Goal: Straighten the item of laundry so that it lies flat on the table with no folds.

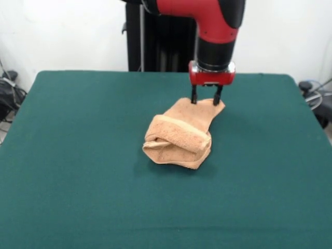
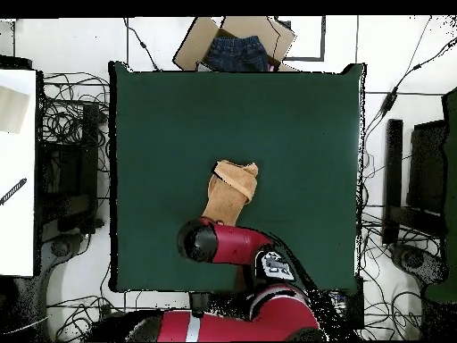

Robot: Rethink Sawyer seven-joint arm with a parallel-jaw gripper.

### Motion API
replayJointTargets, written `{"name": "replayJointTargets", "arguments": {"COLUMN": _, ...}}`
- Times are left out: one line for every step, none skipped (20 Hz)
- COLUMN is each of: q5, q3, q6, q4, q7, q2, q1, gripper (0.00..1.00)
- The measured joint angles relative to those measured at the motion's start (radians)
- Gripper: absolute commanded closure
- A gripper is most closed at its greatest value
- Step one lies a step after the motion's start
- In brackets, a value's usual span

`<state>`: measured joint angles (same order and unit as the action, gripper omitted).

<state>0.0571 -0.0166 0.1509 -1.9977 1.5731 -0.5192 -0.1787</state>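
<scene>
The peach-orange towel (image 1: 179, 135) lies bunched and folded over itself near the middle of the dark green table (image 1: 78, 155). Its thick folded roll faces the camera and a thinner flap reaches toward the robot. My gripper (image 1: 205, 101) hangs straight down from the red arm over that far flap. Its two black fingers (image 1: 194, 97) stand apart, with their tips at the flap's edge. In the overhead view the towel (image 2: 230, 188) is a narrow strip on the table (image 2: 294, 134). The arm's wrist (image 2: 198, 241) covers the gripper and the towel's end nearest the robot.
A cardboard box holding blue denim (image 2: 236, 45) sits past the table's far edge in the overhead view. Cables cover the floor on both sides. A white surface (image 2: 16, 170) stands at the left. The robot's black pedestal (image 1: 155, 41) rises behind the table.
</scene>
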Motion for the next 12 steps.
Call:
{"name": "replayJointTargets", "arguments": {"q5": 0.000, "q3": 0.000, "q6": 0.000, "q4": 0.007, "q7": 0.000, "q2": 0.008, "q1": 0.000, "gripper": 0.00}}
{"name": "replayJointTargets", "arguments": {"q5": 0.000, "q3": -0.001, "q6": 0.000, "q4": 0.010, "q7": 0.000, "q2": 0.011, "q1": 0.000, "gripper": 0.00}}
{"name": "replayJointTargets", "arguments": {"q5": 0.000, "q3": -0.001, "q6": 0.000, "q4": 0.015, "q7": 0.000, "q2": 0.019, "q1": -0.001, "gripper": 0.00}}
{"name": "replayJointTargets", "arguments": {"q5": 0.000, "q3": -0.002, "q6": 0.000, "q4": 0.019, "q7": 0.000, "q2": 0.024, "q1": -0.002, "gripper": 0.00}}
{"name": "replayJointTargets", "arguments": {"q5": 0.000, "q3": -0.003, "q6": 0.000, "q4": 0.023, "q7": 0.000, "q2": 0.031, "q1": -0.004, "gripper": 0.00}}
{"name": "replayJointTargets", "arguments": {"q5": 0.000, "q3": -0.004, "q6": 0.000, "q4": 0.025, "q7": 0.000, "q2": 0.037, "q1": -0.006, "gripper": 0.00}}
{"name": "replayJointTargets", "arguments": {"q5": 0.001, "q3": -0.005, "q6": -0.004, "q4": 0.030, "q7": 0.000, "q2": 0.046, "q1": -0.010, "gripper": 0.00}}
{"name": "replayJointTargets", "arguments": {"q5": 0.001, "q3": -0.006, "q6": -0.007, "q4": 0.035, "q7": 0.000, "q2": 0.056, "q1": -0.013, "gripper": 0.00}}
{"name": "replayJointTargets", "arguments": {"q5": 0.003, "q3": -0.007, "q6": -0.009, "q4": 0.037, "q7": 0.000, "q2": 0.060, "q1": -0.014, "gripper": 0.00}}
{"name": "replayJointTargets", "arguments": {"q5": 0.006, "q3": -0.007, "q6": -0.013, "q4": 0.041, "q7": 0.000, "q2": 0.068, "q1": -0.016, "gripper": 0.00}}
{"name": "replayJointTargets", "arguments": {"q5": 0.008, "q3": -0.008, "q6": -0.016, "q4": 0.044, "q7": 0.000, "q2": 0.074, "q1": -0.018, "gripper": 0.00}}
{"name": "replayJointTargets", "arguments": {"q5": 0.010, "q3": -0.008, "q6": -0.017, "q4": 0.045, "q7": 0.000, "q2": 0.076, "q1": -0.019, "gripper": 0.00}}
